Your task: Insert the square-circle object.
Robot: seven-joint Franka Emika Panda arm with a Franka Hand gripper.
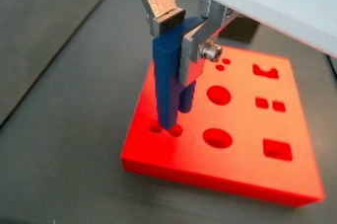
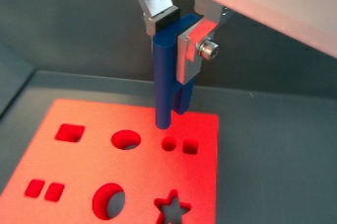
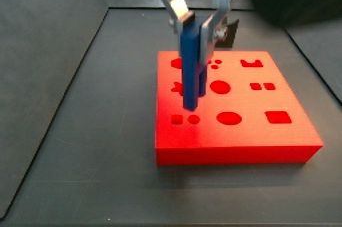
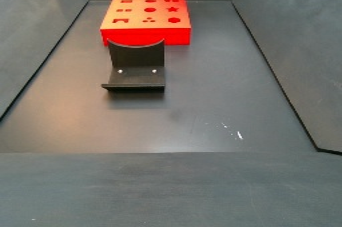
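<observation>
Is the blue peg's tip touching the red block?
No. In a wrist view the gripper holds the blue peg with its tip above the red block; a side view shows a gap.

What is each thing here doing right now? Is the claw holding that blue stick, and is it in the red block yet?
gripper: above the red block, fingers shut on the blue peg.
blue peg: held upright, tip above the block, not in any hole.
red block: flat on the floor, holes empty.
fixture: standing before the block, holding nothing.
</observation>
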